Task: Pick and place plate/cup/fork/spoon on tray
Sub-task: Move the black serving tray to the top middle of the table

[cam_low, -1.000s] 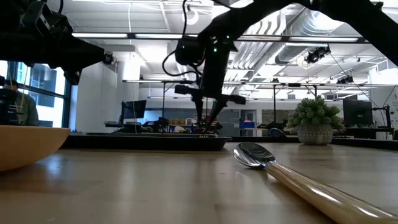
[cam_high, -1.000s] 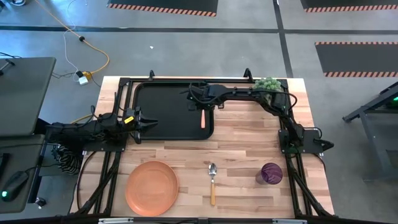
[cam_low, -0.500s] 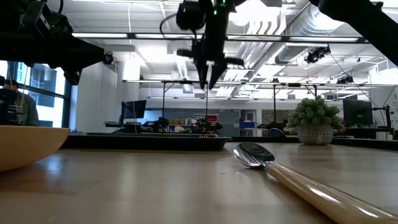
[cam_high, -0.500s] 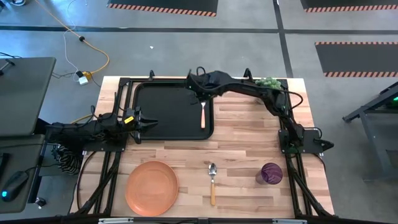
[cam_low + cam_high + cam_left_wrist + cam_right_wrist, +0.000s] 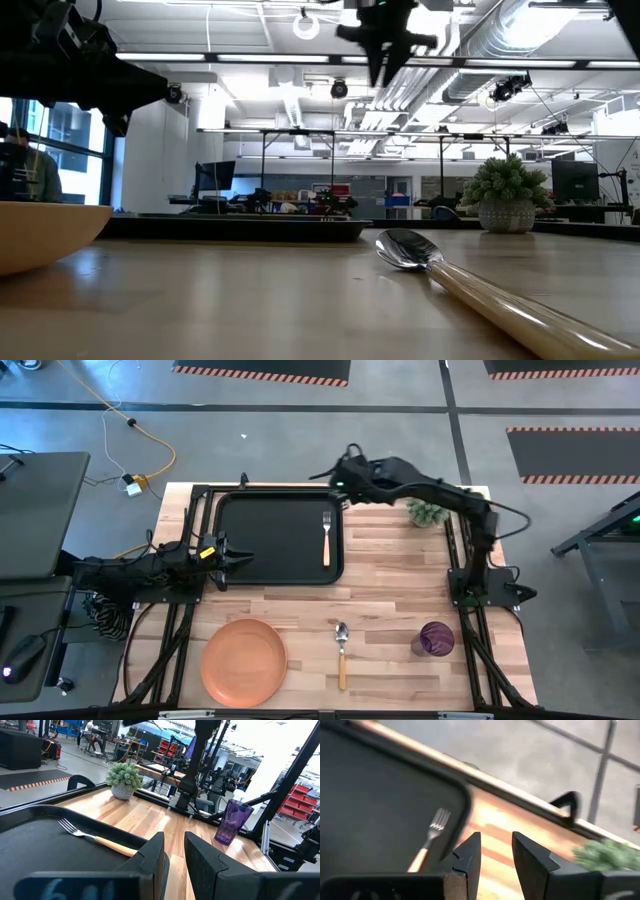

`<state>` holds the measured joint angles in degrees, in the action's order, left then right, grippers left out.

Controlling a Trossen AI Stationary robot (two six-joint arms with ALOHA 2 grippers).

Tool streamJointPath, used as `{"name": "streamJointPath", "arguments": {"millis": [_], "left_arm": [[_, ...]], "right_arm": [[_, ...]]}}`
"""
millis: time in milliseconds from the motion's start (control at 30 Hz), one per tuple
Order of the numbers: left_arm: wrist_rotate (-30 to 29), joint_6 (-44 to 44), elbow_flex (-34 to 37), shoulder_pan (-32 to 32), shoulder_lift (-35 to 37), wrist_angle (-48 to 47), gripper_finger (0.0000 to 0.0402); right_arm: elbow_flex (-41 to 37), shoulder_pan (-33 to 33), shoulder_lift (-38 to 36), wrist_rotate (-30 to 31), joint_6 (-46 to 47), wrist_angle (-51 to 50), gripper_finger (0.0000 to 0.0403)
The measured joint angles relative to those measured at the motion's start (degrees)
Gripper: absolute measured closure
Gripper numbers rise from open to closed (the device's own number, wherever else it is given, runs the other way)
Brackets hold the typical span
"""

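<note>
The fork (image 5: 326, 538) lies flat inside the black tray (image 5: 270, 510), along its right rim, tines toward the far edge; the wrist views show the fork (image 5: 95, 838) (image 5: 431, 839) too. My right gripper (image 5: 337, 479) (image 5: 496, 840) hangs open high above the tray's far right corner, holding nothing. My left gripper (image 5: 240, 557) (image 5: 174, 845) waits level at the tray's left rim, narrowly open and empty. On the near part of the table rest the orange plate (image 5: 243, 662), the spoon (image 5: 341, 653) and, upright, the purple cup (image 5: 436, 639).
A small potted green plant (image 5: 428, 512) stands at the table's far right, close under my right arm. Black frame rails run along the table's edges. Bare wood lies between the tray and the plate, spoon and cup.
My right gripper has risen high off the tray, away from the fork, and has gone toward the far edge and somewhat to the right, turning as it went. The fork has stayed lying in the tray.
</note>
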<state>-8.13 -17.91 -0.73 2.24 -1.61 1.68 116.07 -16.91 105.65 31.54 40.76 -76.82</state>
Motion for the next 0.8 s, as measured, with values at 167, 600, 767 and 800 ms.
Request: {"name": "streamJointPath", "arguments": {"millis": [167,600,767,800], "left_arm": [[-0.2,0.0,0.0,0.0,0.0,0.0,0.0337],[-0.2,0.0,0.0,0.0,0.0,0.0,0.0337],[-0.3,-0.1,0.0,0.0,0.0,0.0,0.0337],[-0.3,-0.1,0.0,0.0,0.0,0.0,0.0337]], "right_arm": [[-16.1,-0.8,-12.4,0.0,0.4,10.5,0.03],[-47.2,-1.5,-32.2,-6.6,11.2,31.7,0.03],[-52.0,-1.5,-32.6,-10.4,13.8,35.1,0.03],[-52.8,-1.5,-32.5,-11.3,14.4,36.3,0.0299]]}}
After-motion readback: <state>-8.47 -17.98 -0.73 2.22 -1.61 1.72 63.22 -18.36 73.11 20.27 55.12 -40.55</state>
